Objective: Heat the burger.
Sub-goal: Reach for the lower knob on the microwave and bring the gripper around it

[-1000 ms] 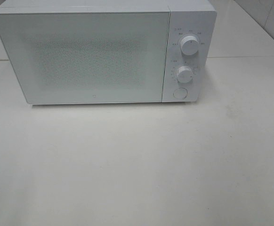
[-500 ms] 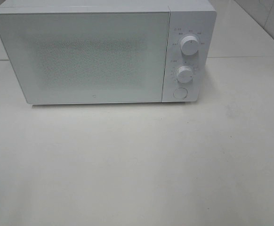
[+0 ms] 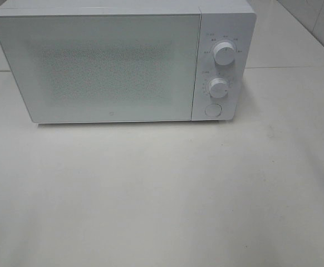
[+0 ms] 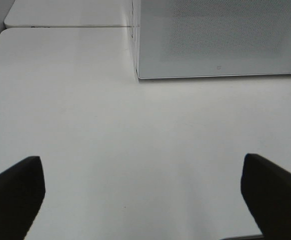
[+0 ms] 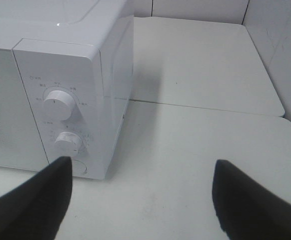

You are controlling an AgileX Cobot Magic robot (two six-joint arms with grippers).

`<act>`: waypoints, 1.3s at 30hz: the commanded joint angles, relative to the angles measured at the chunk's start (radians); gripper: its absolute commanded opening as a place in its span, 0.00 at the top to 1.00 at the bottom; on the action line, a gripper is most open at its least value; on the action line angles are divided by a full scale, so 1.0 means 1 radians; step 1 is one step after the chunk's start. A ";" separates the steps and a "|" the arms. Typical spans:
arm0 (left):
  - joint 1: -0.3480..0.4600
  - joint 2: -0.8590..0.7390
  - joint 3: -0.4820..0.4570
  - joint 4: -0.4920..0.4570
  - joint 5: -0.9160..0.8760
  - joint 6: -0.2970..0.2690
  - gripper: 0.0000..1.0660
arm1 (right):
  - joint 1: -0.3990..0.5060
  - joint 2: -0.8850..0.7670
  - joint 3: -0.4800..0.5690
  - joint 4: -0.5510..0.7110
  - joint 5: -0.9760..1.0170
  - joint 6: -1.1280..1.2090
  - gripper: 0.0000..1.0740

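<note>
tiny marks around the knobs [image 3: 224, 53] on the microwave [image 3: 95, 67] are unreadable.

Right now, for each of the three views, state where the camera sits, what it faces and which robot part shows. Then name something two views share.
Exterior high: mounted high, looking down at the front of the microwave on the white table; no robot part shows.
Left wrist: on the left arm, low over the table, facing the microwave's door; the open left gripper shows.
Right wrist: on the right arm, facing the control panel; the open right gripper shows.
Shared: exterior high and right wrist both show the upper knob.
</note>
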 commanded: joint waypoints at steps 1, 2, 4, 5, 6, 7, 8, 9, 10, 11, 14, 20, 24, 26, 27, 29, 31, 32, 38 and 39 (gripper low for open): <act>0.003 -0.019 0.004 -0.002 0.001 -0.006 0.06 | -0.006 0.042 -0.004 -0.026 -0.077 0.010 0.30; 0.003 -0.019 0.004 -0.002 0.001 -0.006 0.06 | -0.006 0.058 -0.001 -0.035 -0.103 0.010 0.30; 0.003 -0.019 0.004 -0.002 0.001 -0.006 0.06 | -0.006 0.089 0.016 -0.050 -0.197 0.010 0.30; 0.003 -0.019 0.004 -0.002 0.001 -0.006 0.06 | -0.006 0.108 0.032 -0.055 -0.256 0.008 0.30; 0.003 -0.019 0.004 -0.002 0.001 -0.006 0.06 | -0.006 0.147 0.067 -0.053 -0.358 -0.002 0.30; 0.003 -0.019 0.004 -0.002 0.001 -0.006 0.06 | -0.006 0.167 0.084 -0.052 -0.410 -0.010 0.30; 0.003 -0.019 0.004 -0.002 0.001 -0.006 0.06 | -0.006 0.167 0.084 -0.052 -0.410 -0.010 0.30; 0.003 -0.019 0.004 -0.002 0.001 -0.006 0.06 | -0.006 0.203 0.112 -0.044 -0.497 -0.025 0.30; 0.003 -0.019 0.004 -0.002 0.001 -0.006 0.06 | -0.006 0.203 0.112 -0.044 -0.497 -0.025 0.30; 0.003 -0.019 0.004 -0.002 0.001 -0.006 0.06 | -0.006 0.224 0.125 -0.030 -0.541 -0.036 0.30; 0.003 -0.019 0.004 -0.002 0.001 -0.006 0.06 | -0.006 0.277 0.149 0.040 -0.623 -0.081 0.30; 0.003 -0.019 0.004 -0.002 0.001 -0.006 0.06 | -0.004 0.402 0.203 0.266 -0.854 -0.299 0.30; 0.003 -0.019 0.004 -0.002 0.001 -0.006 0.06 | 0.001 0.454 0.241 0.301 -0.975 -0.309 0.30; 0.003 -0.019 0.004 -0.002 0.001 -0.006 0.06 | 0.062 0.498 0.263 0.426 -1.039 -0.350 0.30; 0.003 -0.019 0.004 -0.002 0.001 -0.006 0.06 | 0.062 0.498 0.263 0.426 -1.039 -0.350 0.30; 0.003 -0.019 0.004 -0.002 0.001 -0.006 0.06 | 0.152 0.538 0.267 0.553 -1.090 -0.452 0.30; 0.003 -0.019 0.004 -0.002 0.001 -0.006 0.06 | 0.188 0.554 0.267 0.595 -1.109 -0.480 0.30; 0.003 -0.019 0.004 -0.002 0.001 -0.006 0.06 | 0.260 0.587 0.267 0.670 -1.167 -0.535 0.30; 0.003 -0.019 0.004 -0.002 0.001 -0.006 0.06 | 0.454 0.681 0.262 0.932 -1.311 -0.577 0.30; 0.003 -0.019 0.004 -0.002 0.001 -0.006 0.06 | 0.454 0.681 0.262 0.932 -1.311 -0.577 0.30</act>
